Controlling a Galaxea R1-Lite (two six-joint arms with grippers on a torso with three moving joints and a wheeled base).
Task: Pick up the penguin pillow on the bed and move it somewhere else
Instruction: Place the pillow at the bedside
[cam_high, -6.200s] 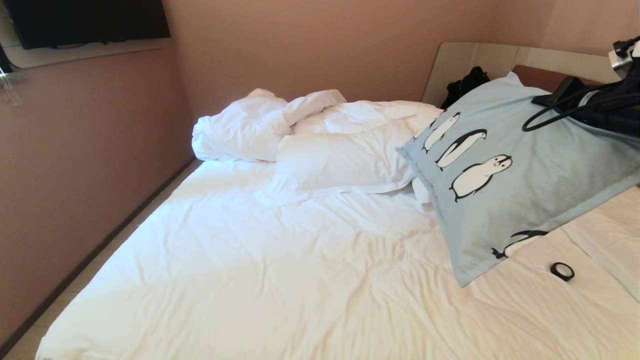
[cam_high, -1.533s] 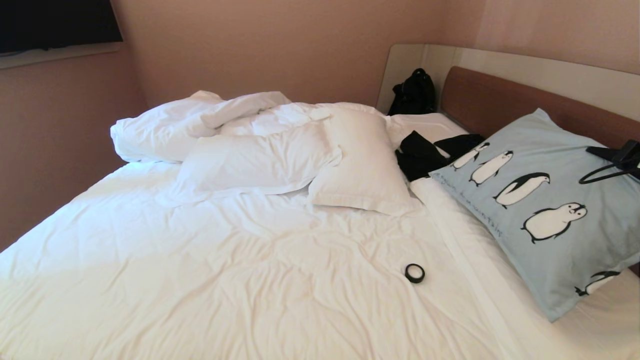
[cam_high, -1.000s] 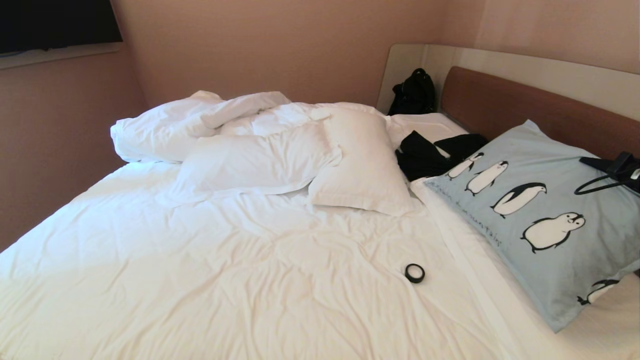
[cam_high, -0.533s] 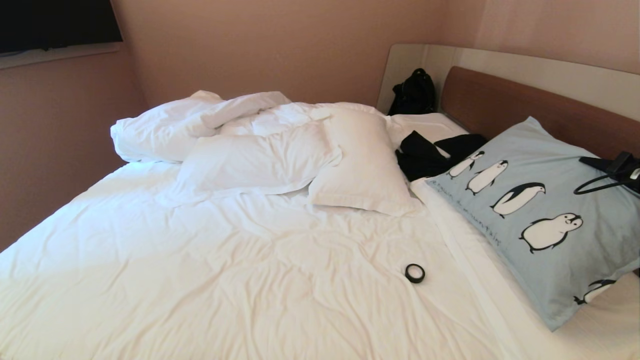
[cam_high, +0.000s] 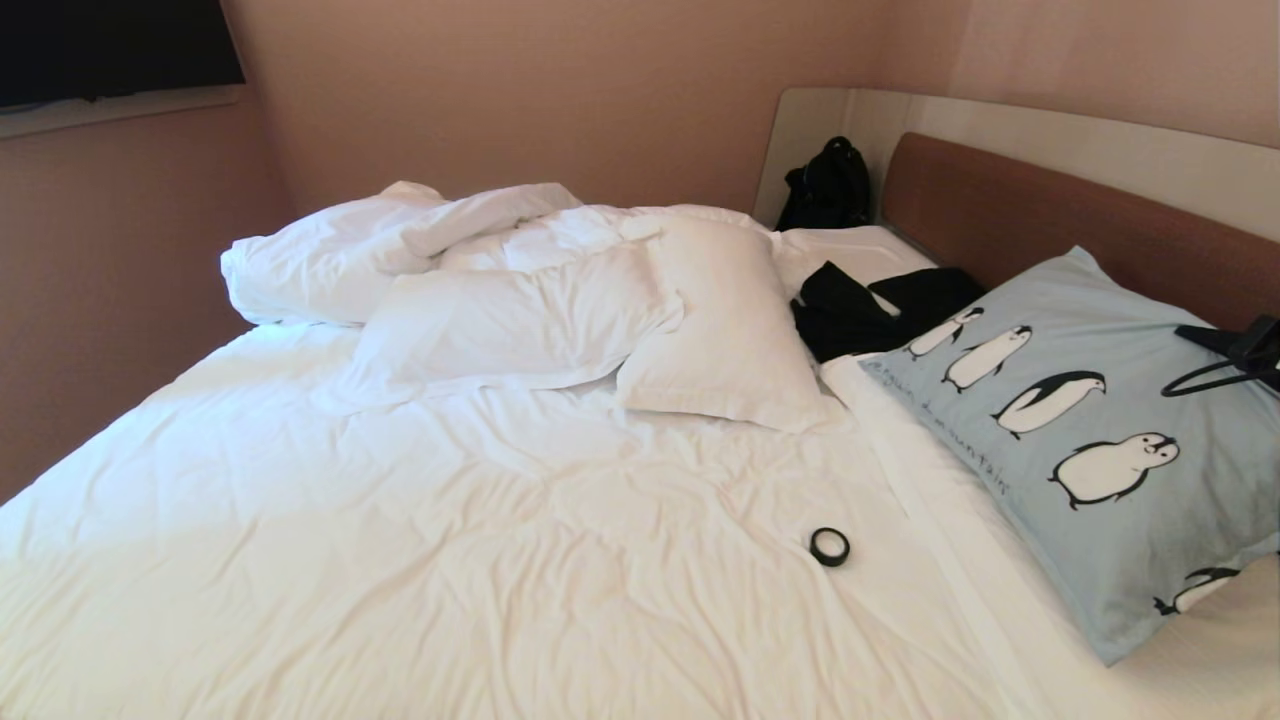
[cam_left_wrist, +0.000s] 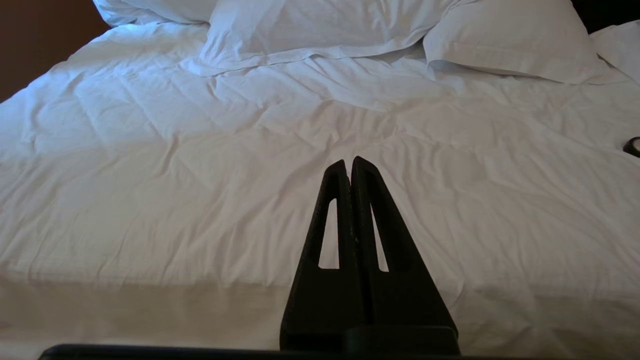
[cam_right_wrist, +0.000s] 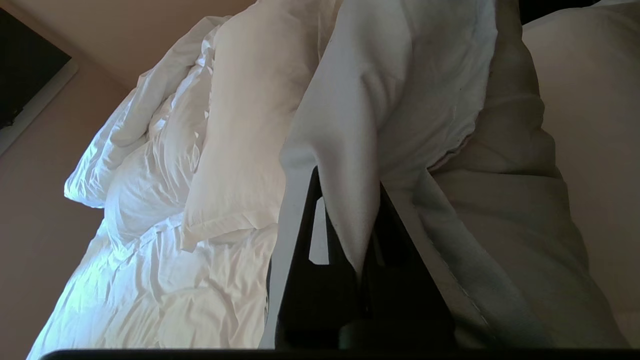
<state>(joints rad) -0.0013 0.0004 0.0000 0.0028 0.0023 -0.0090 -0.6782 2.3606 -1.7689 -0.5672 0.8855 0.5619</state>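
The pale blue rectangular penguin pillow (cam_high: 1090, 440) with the flanged edge lay at the right side of the wide white-sheeted bed (cam_high: 480, 560), its far edge propped against the brown headboard panel (cam_high: 1050, 215). Its long axis ran from the black garment (cam_high: 860, 305) near the headboard toward the near right corner of the mattress. The pillow lay well to the right of the plain white pillows (cam_high: 720, 330), with a small black tape ring (cam_high: 829, 546) on the sheet just to its left.

The right gripper (cam_right_wrist: 357, 260) was the nearer of the two. It was clamped on a fold of the pillow's fabric, the cloth pinched between both fingers, with the arm entering at the far right edge of the head view.

The left gripper (cam_left_wrist: 350, 167) was parked over the open sheet, fingers pressed together and empty, well apart from the pillow.

Judgement: the pillow appeared supported by the mattress, so release looked possible.
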